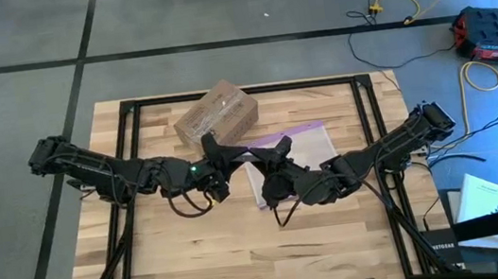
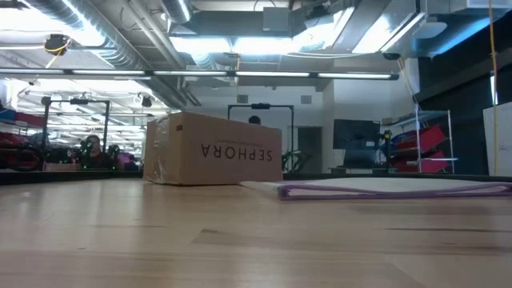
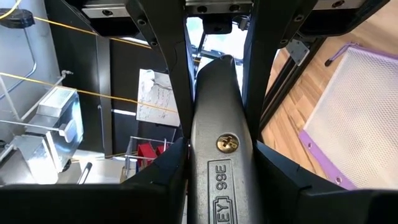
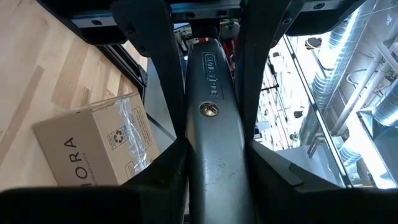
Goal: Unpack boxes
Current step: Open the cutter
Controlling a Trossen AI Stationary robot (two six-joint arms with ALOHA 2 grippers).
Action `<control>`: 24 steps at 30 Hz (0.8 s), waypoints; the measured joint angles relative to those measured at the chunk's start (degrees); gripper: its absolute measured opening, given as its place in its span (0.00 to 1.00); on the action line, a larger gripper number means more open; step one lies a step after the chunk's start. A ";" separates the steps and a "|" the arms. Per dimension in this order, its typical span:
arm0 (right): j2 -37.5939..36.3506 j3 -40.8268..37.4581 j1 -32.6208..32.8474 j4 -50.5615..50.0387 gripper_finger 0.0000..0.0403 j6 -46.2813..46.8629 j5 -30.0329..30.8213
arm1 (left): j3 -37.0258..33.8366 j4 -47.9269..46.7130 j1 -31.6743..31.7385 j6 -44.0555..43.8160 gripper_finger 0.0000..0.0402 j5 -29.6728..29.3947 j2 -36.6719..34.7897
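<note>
A grey metal knife-like tool (image 3: 219,124) with a brass screw hangs in the air between my two grippers, above the middle of the table. My left gripper (image 1: 222,155) is shut on one end of it and my right gripper (image 1: 267,156) on the other, the two facing each other. A brown cardboard box (image 1: 215,113) with black "SEPHORA" lettering (image 2: 237,152) rests flat on the table behind them, toward the far edge. No gripper touches the box. My left gripper pinches the tool's lettered end (image 3: 219,186) between its two fingers (image 3: 168,168), which lie level and along the tool's two flat-edged sides. The tool is lifted clear of the table. My right gripper pinches the tool's opposite end (image 4: 214,180) between its two fingers (image 4: 264,168), coming level from the table's right side and lying along the tool. The tool spans straight across to the other gripper.
A clear mesh bag with a purple edge (image 1: 302,144) lies flat on the table under and to the right of the grippers, beside the box. Black frame rails (image 1: 132,154) run along the table's left and right sides. Bare wood (image 1: 243,245) lies toward the near edge.
</note>
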 joint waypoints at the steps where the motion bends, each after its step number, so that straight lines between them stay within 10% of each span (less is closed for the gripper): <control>1: 0.00 0.00 0.00 -0.02 0.28 0.00 0.14 | 0.00 0.00 0.00 0.12 0.31 -0.08 0.00; 24: 0.11 0.00 -0.04 -0.39 0.28 -1.05 3.01 | 0.11 -1.39 0.85 0.83 0.31 -0.83 0.09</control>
